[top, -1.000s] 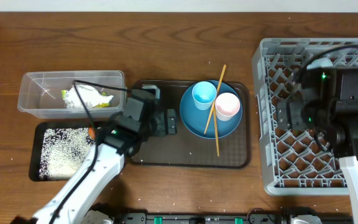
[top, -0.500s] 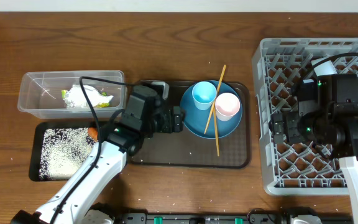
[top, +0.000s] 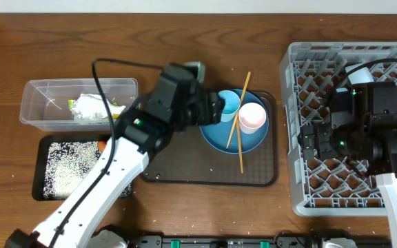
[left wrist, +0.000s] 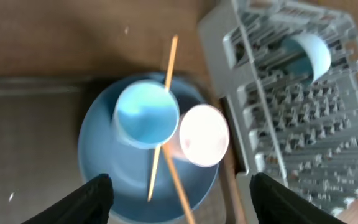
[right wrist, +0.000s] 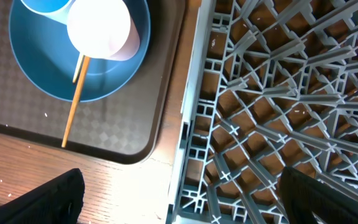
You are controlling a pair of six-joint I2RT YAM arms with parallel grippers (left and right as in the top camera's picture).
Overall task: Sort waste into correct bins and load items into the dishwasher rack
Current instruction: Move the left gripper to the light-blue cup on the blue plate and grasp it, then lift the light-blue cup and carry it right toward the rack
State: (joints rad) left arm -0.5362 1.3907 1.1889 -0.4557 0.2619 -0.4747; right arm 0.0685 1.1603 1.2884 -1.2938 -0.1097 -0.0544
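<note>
The left gripper (left wrist: 180, 198) has swung up and right from the brown tray's (top: 185, 169) left side to the light blue cup (left wrist: 145, 115) on the blue plate (top: 253, 141), centre frame, fingers spread, holding nothing; right gripper (right wrist: 185, 202) spread wide above the dishwasher rack's (top: 391, 200) left edge at right

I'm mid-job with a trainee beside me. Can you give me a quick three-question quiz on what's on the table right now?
1. True or false: the white-pink cup stands on the blue plate.
2. Which container holds the crumpled wrapper? A) black tray B) clear tub C) brown serving tray
3. Fill in: the pale blue bowl sits in the ______.
Key: 1 true; 2 B; 3 dishwasher rack.
</note>
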